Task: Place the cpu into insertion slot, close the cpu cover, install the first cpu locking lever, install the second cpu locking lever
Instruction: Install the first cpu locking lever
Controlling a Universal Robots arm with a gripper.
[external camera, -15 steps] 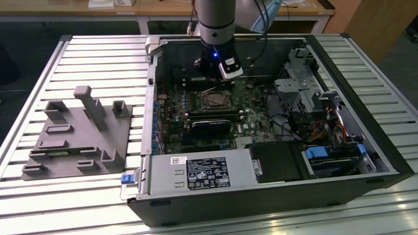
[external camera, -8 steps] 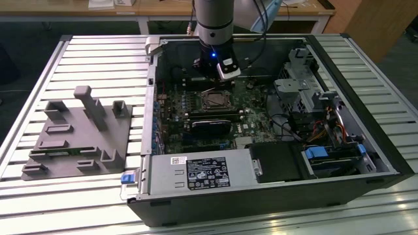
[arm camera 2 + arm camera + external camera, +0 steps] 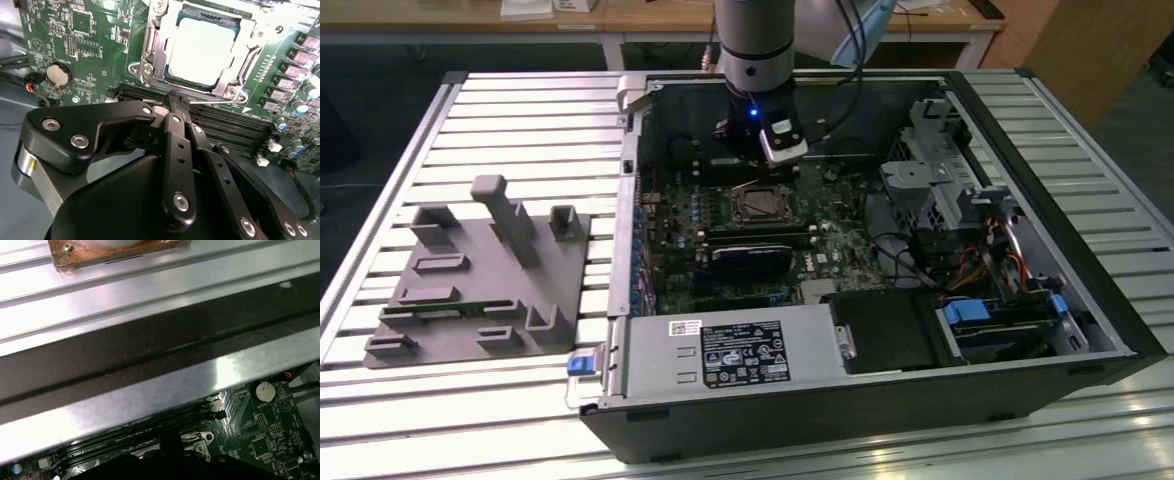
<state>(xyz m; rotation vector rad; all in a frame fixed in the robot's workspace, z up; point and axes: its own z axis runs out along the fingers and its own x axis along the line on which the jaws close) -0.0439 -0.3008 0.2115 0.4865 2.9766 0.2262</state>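
Observation:
The cpu (image 3: 200, 50), a pale silver square, lies in the insertion slot (image 3: 758, 205) on the green motherboard (image 3: 90, 45). The silver cpu cover (image 3: 150, 55) lies flat around it, and the chip's face shows through its cut-out. A thin metal locking lever (image 3: 215, 99) runs along the socket edge nearest my fingers. My gripper (image 3: 175, 97) hangs just off that edge with its black fingers pressed together and nothing visible between them. In the exterior view the gripper (image 3: 774, 150) stands inside the open computer case, just behind the socket.
Long black memory slots (image 3: 235, 127) lie beneath my fingers, beside the socket, and a coin battery (image 3: 59, 74) sits to one side. The case wall (image 3: 150, 355) rises close by. A drive cage (image 3: 934, 170), cables and a power supply (image 3: 740, 350) crowd the case. A grey fixture (image 3: 480, 270) stands outside on the slatted table.

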